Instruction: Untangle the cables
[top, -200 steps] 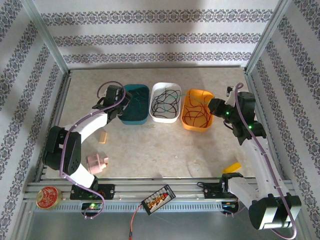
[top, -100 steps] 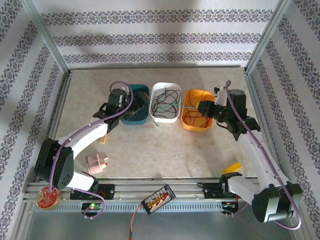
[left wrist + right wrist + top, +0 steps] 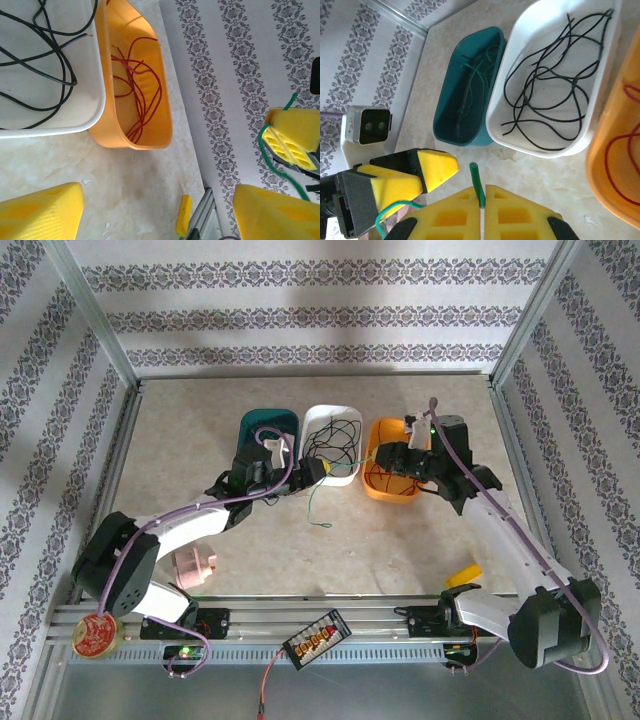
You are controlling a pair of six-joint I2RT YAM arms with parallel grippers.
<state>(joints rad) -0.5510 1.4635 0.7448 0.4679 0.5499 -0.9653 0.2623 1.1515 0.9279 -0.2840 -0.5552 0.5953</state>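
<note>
Right gripper [image 3: 481,194] jaws are closed on a thin green cable [image 3: 475,176], which shows between the fingertips. Left gripper [image 3: 155,200] jaws gape wide, empty. Thin black cables [image 3: 545,95] lie in the white plastic tray [image 3: 536,150], thin red cables [image 3: 145,95] in the orange plastic tub [image 3: 120,139].

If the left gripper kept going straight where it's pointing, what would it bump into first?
Most likely the orange plastic tub of red wires, which lies straight ahead of the open left gripper beyond bare tabletop. Depth is unclear, so it might pass above the rim.
</note>
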